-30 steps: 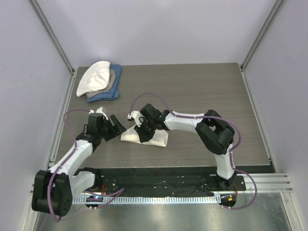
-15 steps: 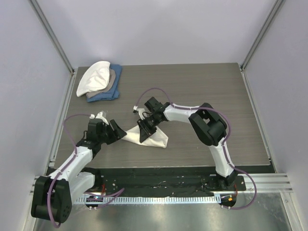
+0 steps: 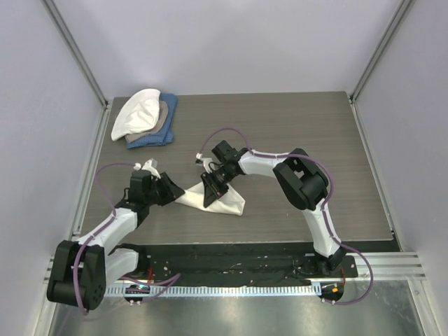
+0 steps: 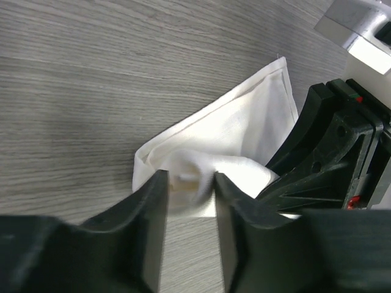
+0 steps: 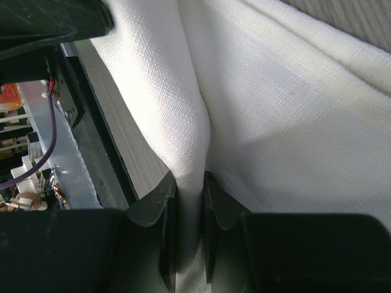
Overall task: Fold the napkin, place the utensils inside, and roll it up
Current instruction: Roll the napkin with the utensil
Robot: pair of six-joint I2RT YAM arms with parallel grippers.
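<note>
Right gripper (image 5: 188, 180) pinches a napkin (image 5: 293, 122) fold; left gripper (image 4: 186, 186) straddles its corner, grip unclear. Folding step, I'd judge; next: secure corner, carry it across.

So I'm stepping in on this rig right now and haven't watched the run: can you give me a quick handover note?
Right gripper: shut, pinching a fold of the napkin.
Left gripper: its jaws straddle a bunched bit of the napkin's edge; whether it grips is not clear.
The napkin lies folded and rumpled on the table, between both grippers.
Fork: not visible in any view, possibly under the cloth.
Done: napkin folded at least once.
Left: confirm where the fork is, then roll up.
</note>
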